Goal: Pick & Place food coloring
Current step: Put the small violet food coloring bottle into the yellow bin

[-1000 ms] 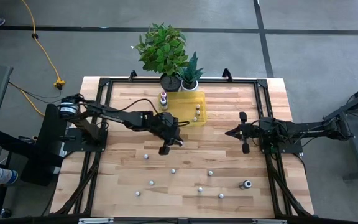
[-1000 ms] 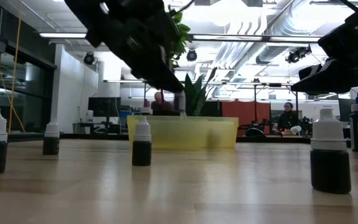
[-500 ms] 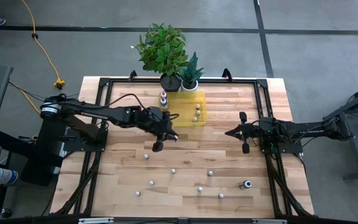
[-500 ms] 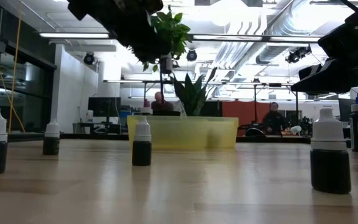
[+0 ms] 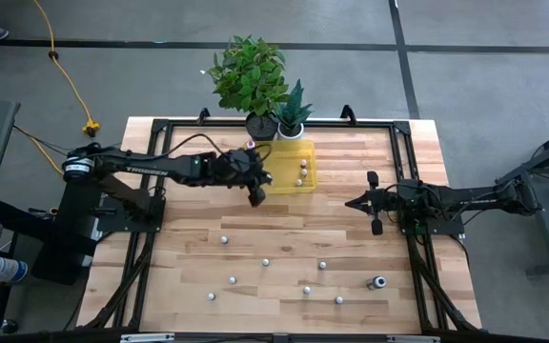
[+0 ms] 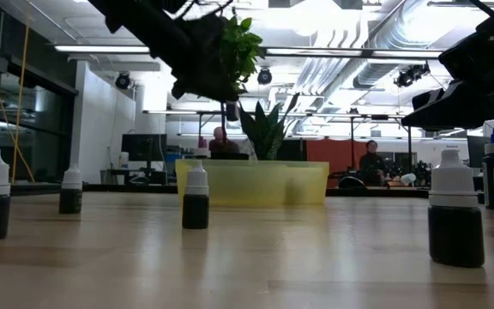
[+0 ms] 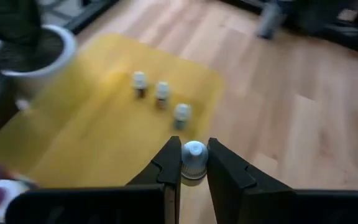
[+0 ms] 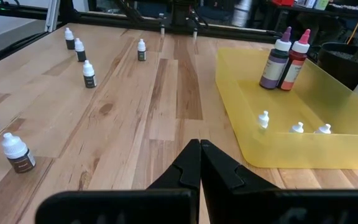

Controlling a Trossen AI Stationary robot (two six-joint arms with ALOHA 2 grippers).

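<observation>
My left gripper point(image 5: 255, 196) hangs over the near left corner of the flat yellow tray point(image 5: 286, 179), shut on a tiny food coloring bottle with a whitish cap point(image 7: 194, 157). In the low view it is high above the table point(image 6: 226, 96). Three tiny bottles point(image 7: 161, 93) stand in the tray, and two larger bottles point(image 8: 284, 60) stand at its far left corner. Several more tiny bottles point(image 5: 265, 260) stand scattered on the near half of the table. My right gripper point(image 5: 351, 202) waits shut at the table's right side. My left gripper pinches the tiny bottle between its two fingertips point(image 7: 170, 163), one on each side just below the cap point(image 7: 194, 170). The fingers slant down toward the tray. The bottle is lifted clear of the table, cap end showing between the fingertips.
Two potted plants point(image 5: 255, 81) stand at the table's far edge behind the tray. A larger dark bottle point(image 5: 377, 282) is near the front right. A black frame point(image 5: 160, 133) runs around the table. People sit in the room beyond point(image 6: 371, 163).
My left gripper has risen from the middle of the table and gone toward the far edge, up to the tray's near left corner, rolling its wrist on the way. The pinched bottle has gone with it, clear of the table.
</observation>
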